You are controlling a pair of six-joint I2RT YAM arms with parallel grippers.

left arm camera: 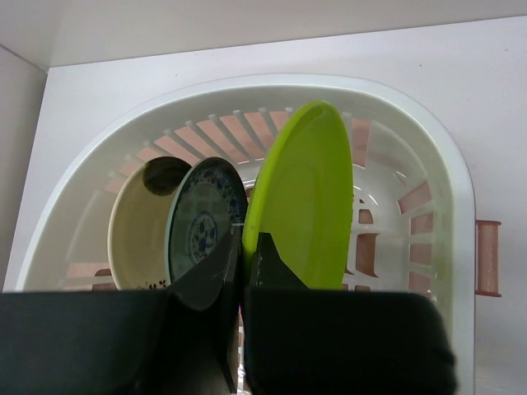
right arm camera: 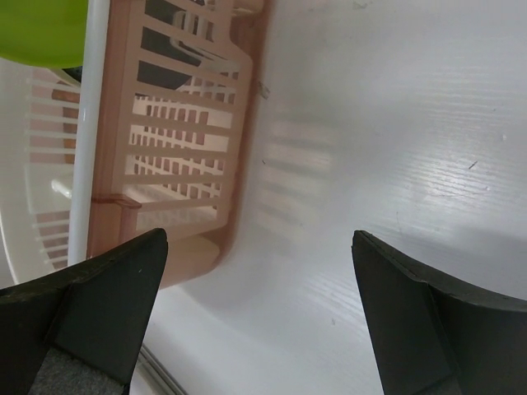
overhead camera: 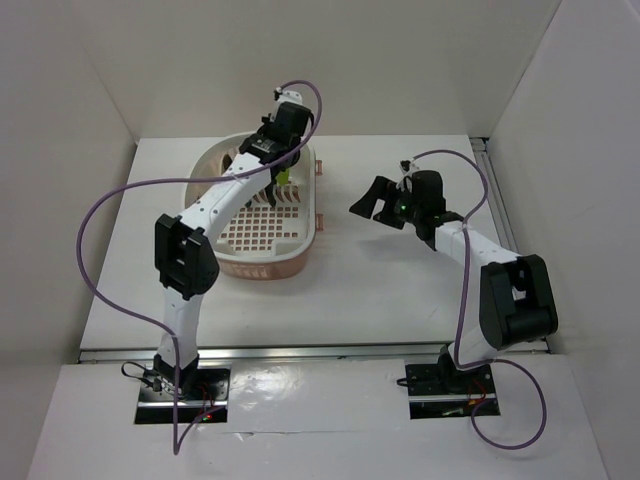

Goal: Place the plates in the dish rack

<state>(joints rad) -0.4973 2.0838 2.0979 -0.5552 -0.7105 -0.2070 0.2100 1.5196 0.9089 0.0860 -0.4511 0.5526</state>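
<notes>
The lime green plate (left arm camera: 300, 197), pinched in the left gripper (left arm camera: 244, 255), should be settled upright in the dish rack (left arm camera: 445, 164) before release; the right gripper (right arm camera: 255, 304) is spread wide, empty.

Wide-spread right claw (right arm camera: 259, 247) over white table (right arm camera: 395, 123), dish rack (right arm camera: 165, 140) and lime plate (right arm camera: 37, 29) alongside.

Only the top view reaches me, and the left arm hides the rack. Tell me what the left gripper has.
Observer: The left gripper is shut on the lime green plate, which stands on edge inside the dish rack.
Operator: Report the other plates.
Observer: A blue-green patterned plate and a cream plate stand on edge to its left in the left wrist view.
Operator: Check the right gripper.
Observer: The right gripper is open, with only bare table between its fingers, beside the rack.
</notes>
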